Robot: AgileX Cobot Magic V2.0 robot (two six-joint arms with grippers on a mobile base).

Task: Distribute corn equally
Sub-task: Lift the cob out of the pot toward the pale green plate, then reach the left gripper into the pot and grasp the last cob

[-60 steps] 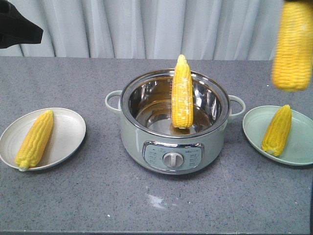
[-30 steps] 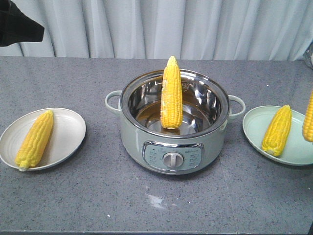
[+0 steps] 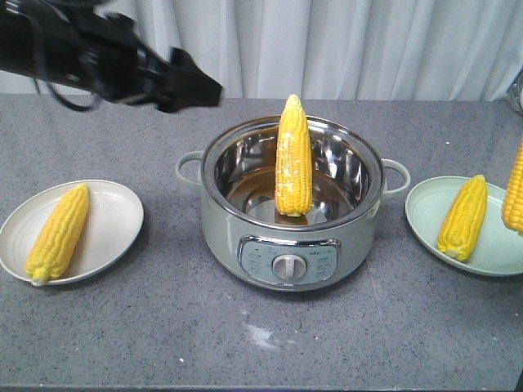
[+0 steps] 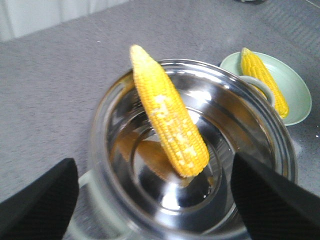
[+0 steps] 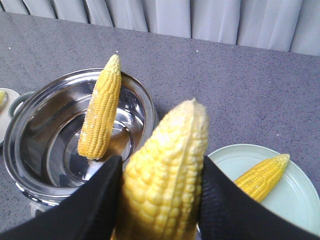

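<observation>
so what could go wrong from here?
1. The tilted cob stands loose in the pot; the open left gripper could topple it while closing.
2. The right gripper's held cob hangs near the green plate, where the plated cob already lies; released onto it, either might roll off.

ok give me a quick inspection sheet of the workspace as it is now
surface: grey speckled countertop, small white smear in front of the pot
job's things: pot cob leans upright inside the pot; left cob lies on the white plate; right cob lies on the green plate; held cob
clutter: nothing seen
grippers: left claw open, empty, aimed at the pot; right claw shut on held cob
cables: dark loop under the left arm, likely a cable
surroundings: pale curtain behind
</observation>
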